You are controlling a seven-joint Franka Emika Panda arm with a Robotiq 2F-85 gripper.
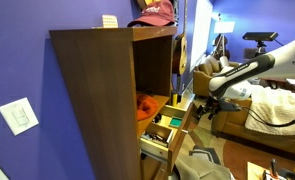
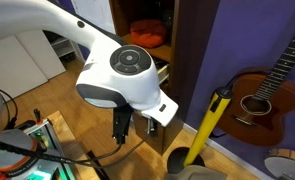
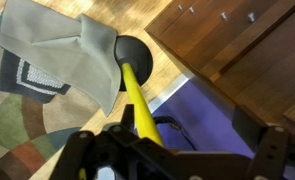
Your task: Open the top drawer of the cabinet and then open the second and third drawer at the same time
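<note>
The tall brown cabinet (image 1: 92,100) is seen at the left of an exterior view. Its top drawer (image 1: 167,123) is pulled out near the middle of the frame, and small green things are seen inside. The drawer's pale side is shown. An orange thing (image 1: 145,103) is kept on the shelf right above the drawers. A red cap (image 1: 155,12) is laid on top of the cabinet. The tool (image 1: 202,103) is held in the air to the right of the drawers, near them. In the wrist view the tool (image 3: 177,150) is seen at the bottom edge with its fingers (image 3: 79,148) spread wide, and nothing is gripped. In the middle of that frame a yellow stick (image 3: 135,95) with a black round end is seen on the floor, beside a grey cloth (image 3: 62,50). Brown drawer fronts (image 3: 227,35) with small knobs are seen in the upper right. A guitar (image 2: 267,92) is seen at the right of an exterior view.
</note>
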